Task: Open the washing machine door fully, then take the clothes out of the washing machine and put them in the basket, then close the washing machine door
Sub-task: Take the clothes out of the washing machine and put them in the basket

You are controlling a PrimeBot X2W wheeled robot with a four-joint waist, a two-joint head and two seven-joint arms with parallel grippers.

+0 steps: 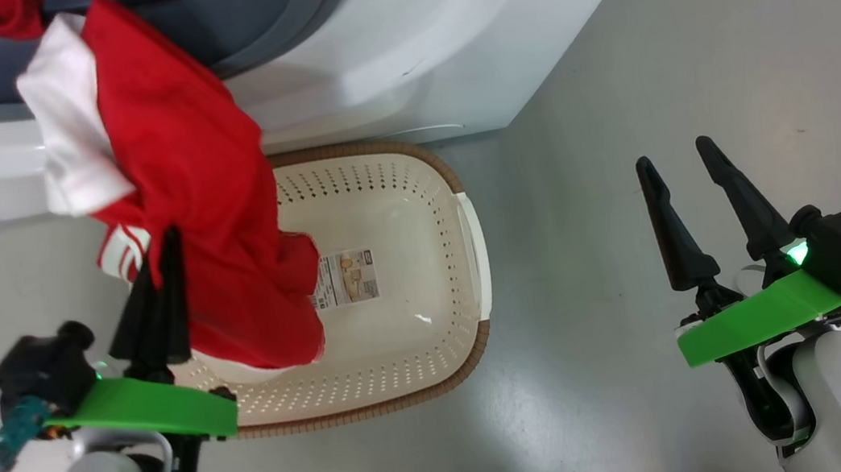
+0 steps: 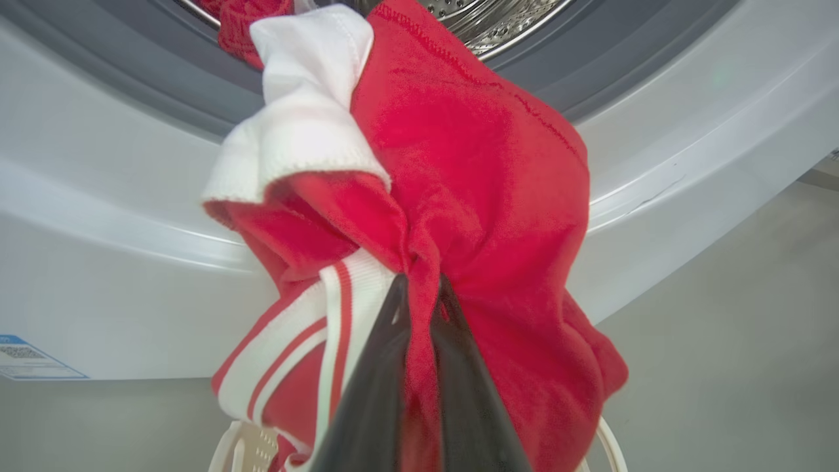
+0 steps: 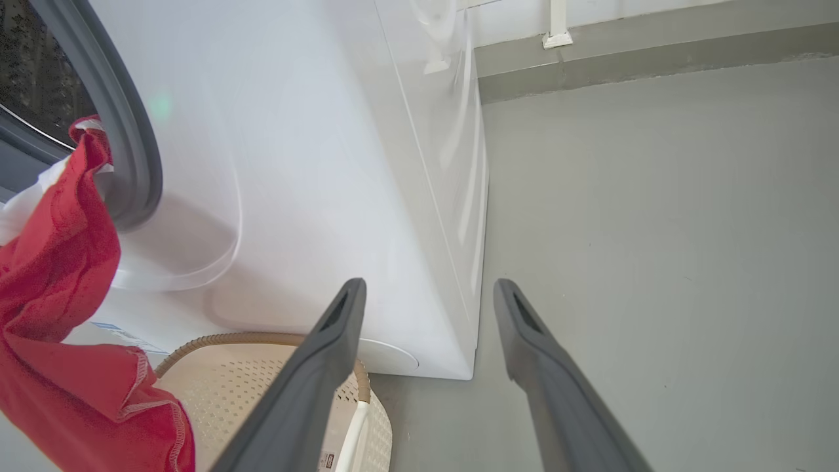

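Two long dark fingers of the left gripper [image 1: 162, 250] are pressed together on a fold of the bright red, thin fabric garment [image 1: 193, 176] with its white panel and white stripes. In the left wrist view the left gripper [image 2: 423, 285] pinches the cloth [image 2: 472, 164] beside the striped band, and the fabric hangs down on either side of the fingers. Ahead of the fingertips, the garment's upper end lies over the grey rubber gasket ring [image 2: 131, 85] of the big white box-shaped washing machine [image 1: 380, 54], with the perforated steel drum [image 2: 498, 26] beyond it. Another red fold [image 2: 242, 26] sits at the opening; whether it is a separate item cannot be told. Under and to the right of this gripper stands the small cream-white perforated plastic basket [image 1: 425, 211] with a brown woven-look rim, just in front of the machine. The garment's lower hem hangs over the basket's left part, just beside the paper label [image 1: 345, 277] on its bottom. To the right of the basket and well apart from it, over the grey floor [image 1: 686, 30], the right gripper [image 1: 674, 154] has its fingers spread wide and grips nothing. In the right wrist view the right gripper [image 3: 429, 285] points at the machine's front corner [image 3: 314, 164], with the basket rim [image 3: 223, 341] to its left.
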